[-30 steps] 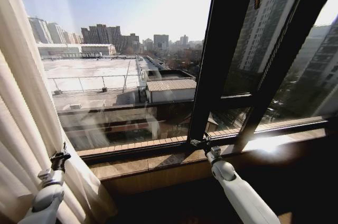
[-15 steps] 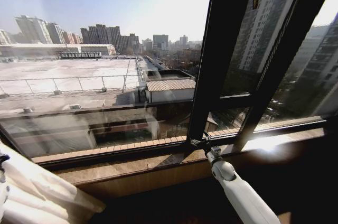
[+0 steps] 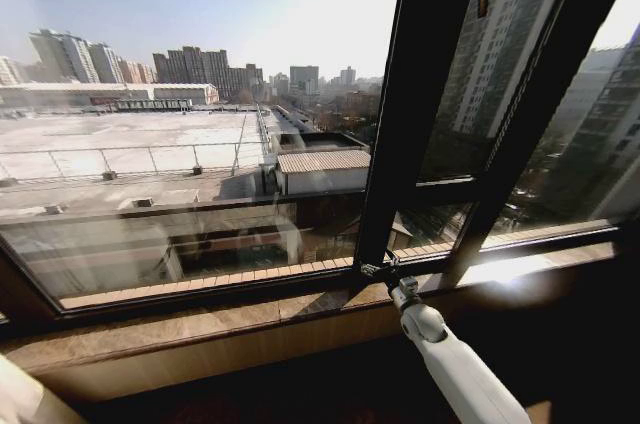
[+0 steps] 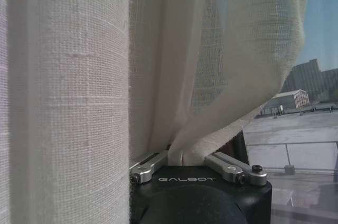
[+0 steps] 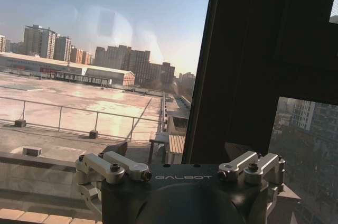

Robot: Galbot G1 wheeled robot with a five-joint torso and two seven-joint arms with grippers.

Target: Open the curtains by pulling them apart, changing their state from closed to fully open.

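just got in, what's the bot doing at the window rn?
It is opening the curtains. The left tool is shut on a fold of the sheer cream curtain, off at the robot's left. In the head view just a corner of that curtain shows at the lower left, and the window glass is uncovered. The right tool sits by the sill at the foot of the dark window frame, fingers open, holding nothing.

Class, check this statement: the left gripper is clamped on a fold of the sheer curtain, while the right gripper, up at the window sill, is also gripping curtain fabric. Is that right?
Not quite. The left gripper does pinch a fold of the sheer curtain, but the right gripper, up at the window sill, holds nothing: the right wrist view shows its fingers spread apart with only the window between them.
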